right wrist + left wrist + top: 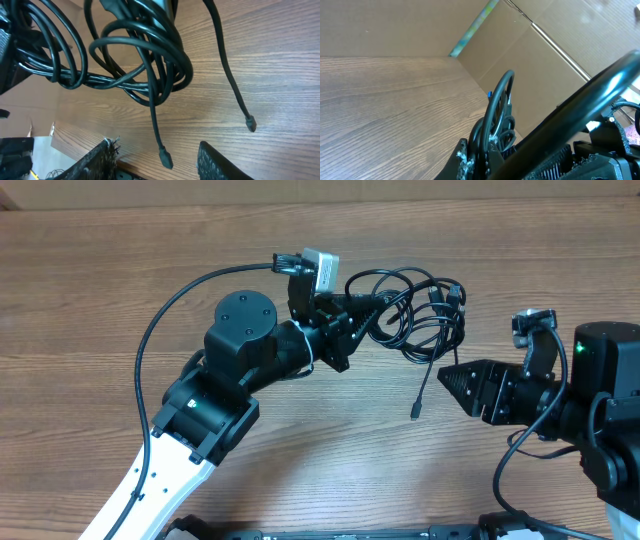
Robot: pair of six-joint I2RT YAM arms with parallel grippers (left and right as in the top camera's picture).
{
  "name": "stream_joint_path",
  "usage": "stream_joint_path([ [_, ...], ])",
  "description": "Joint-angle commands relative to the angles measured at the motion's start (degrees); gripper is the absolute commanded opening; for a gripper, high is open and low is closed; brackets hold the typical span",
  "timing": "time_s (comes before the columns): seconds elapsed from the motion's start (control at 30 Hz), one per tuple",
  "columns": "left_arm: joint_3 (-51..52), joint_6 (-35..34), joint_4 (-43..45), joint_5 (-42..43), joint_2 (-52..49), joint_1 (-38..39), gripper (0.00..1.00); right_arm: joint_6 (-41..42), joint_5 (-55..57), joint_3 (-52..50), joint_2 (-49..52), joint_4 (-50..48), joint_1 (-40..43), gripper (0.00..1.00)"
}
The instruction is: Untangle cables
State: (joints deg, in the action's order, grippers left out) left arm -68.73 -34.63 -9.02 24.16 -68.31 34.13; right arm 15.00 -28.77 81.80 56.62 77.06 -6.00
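Cables point(410, 315) are one messy black bundle of loops, sitting a bit right of center in the upper half of the overhead view, over the wooden tabletop point(100, 280). The left claw point(372, 308) comes in from the left and is clamped shut on the bundle's left side. In the left wrist view you can see a cable loop sticking up right out of its closed tips at the bottom of the frame.

One loose cord hangs down out of the tangle toward the lower middle, ending in a small plug point(414, 414). The right wrist view shows two plug ends dangling under the knot, and I can't tell if they touch the tabletop.

The right claw point(447, 374) sits just right of the tangle and a bit below it, pointing left at it. Its fingers point(97, 162) are spread apart and gripping nothing, and one plug end shows in the gap between them.
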Motion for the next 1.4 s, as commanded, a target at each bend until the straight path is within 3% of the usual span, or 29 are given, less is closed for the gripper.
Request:
stream_joint_path([
  [0.0,-1.18,0.17,0.72,0.46,0.50,0.04,0.04,-0.07,-0.90,0.70,-0.61,-0.92,0.09,0.51],
  [0.4,-1.18,20.39,2.89,15.37,0.50,0.04,0.04,-5.05,-0.87,0.70,-0.61,-1.88,0.07,0.48],
  [0.53,-1.18,23.56,2.93,15.96,0.50,0.04,0.04,-5.20,-0.96,0.70,-0.61,-1.92,0.07,0.48],
  [0.7,-1.18,24.90,3.30,15.93,0.46,0.04,0.04,-15.87,-13.86,0.70,-0.61,-1.99,0.07,0.48],
  [0.9,-1.18,26.16,3.28,16.35,0.46,0.09,0.04,-16.90,-14.95,0.70,-0.61,-1.99,0.07,0.49],
  [1.03,-1.18,35.04,1.14,14.51,0.46,-0.02,0.04,-17.03,-14.78,0.72,-0.63,-1.95,0.07,0.49],
  [1.2,-1.18,45.90,-5.90,13.44,0.46,-0.02,0.04,-17.03,-5.46,0.79,-0.63,-1.84,0.07,0.58],
  [1.3,-1.18,50.58,-8.39,18.40,0.46,-0.02,0.04,-17.16,1.57,0.79,-0.63,-2.03,0.09,0.59],
  [1.37,-1.18,54.14,-9.90,22.29,0.46,-0.02,0.04,-22.16,2.19,0.79,-0.63,-1.99,0.09,0.62],
])
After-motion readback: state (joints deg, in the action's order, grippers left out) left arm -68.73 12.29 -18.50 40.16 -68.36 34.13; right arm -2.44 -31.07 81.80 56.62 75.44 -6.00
